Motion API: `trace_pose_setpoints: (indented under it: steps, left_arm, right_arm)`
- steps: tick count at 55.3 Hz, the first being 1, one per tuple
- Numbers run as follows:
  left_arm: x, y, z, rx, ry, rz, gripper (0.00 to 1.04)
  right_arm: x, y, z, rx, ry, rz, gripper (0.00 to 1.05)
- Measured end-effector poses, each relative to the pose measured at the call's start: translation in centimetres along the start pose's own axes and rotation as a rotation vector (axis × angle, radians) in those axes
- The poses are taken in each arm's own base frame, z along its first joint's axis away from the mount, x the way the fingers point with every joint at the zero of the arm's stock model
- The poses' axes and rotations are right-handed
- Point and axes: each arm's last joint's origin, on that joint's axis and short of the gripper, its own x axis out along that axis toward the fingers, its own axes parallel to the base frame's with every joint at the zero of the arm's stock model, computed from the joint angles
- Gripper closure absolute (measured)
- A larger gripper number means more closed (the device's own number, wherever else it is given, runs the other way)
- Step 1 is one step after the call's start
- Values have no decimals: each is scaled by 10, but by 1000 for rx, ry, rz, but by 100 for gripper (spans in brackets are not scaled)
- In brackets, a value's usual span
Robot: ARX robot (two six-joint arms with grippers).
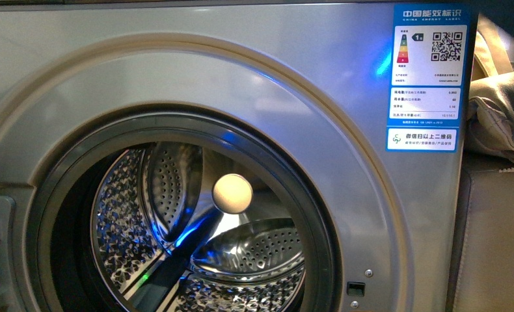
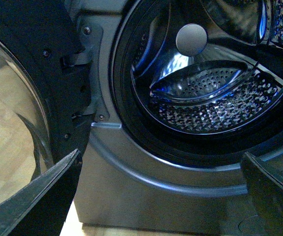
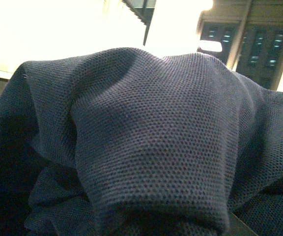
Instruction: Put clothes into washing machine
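The silver-grey washing machine [image 1: 293, 78] fills the front view, its round porthole open on the shiny perforated drum [image 1: 176, 260]. No arm shows there. In the left wrist view the machine's lower front [image 2: 146, 191] and the drum [image 2: 210, 98] lie just ahead. My left gripper [image 2: 163, 196] is open and empty, its dark fingers [image 2: 43, 196] wide apart below the porthole. In the right wrist view the dark navy clothes [image 3: 151, 142] drape over the camera and hide the jaws. My right gripper is shut on the clothes.
The open door with its glass window [image 2: 14, 123] stands to the left of the porthole. A blue-white energy label [image 1: 427, 78] is on the machine's upper right. Beige folded cloth [image 1: 498, 110] lies on a surface right of the machine. Light wood floor [image 2: 4, 157] shows below.
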Motion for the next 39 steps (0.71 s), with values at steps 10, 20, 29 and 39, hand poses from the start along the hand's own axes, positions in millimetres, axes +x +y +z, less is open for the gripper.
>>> trace_pose_setpoints:
  steps: [10, 20, 29, 39]
  left_arm:
    - [0, 0, 0, 0, 0, 0, 7]
    - [0, 0, 0, 0, 0, 0, 7]
    - [0, 0, 0, 0, 0, 0, 7]
    - [0, 0, 0, 0, 0, 0, 7]
  right_arm:
    - [39, 67, -1, 52, 15, 170, 92]
    - [61, 98, 0, 65, 20, 244, 92]
    - [76, 100, 2, 76, 52, 216, 92]
    - [94, 106, -14, 88, 130, 172, 92]
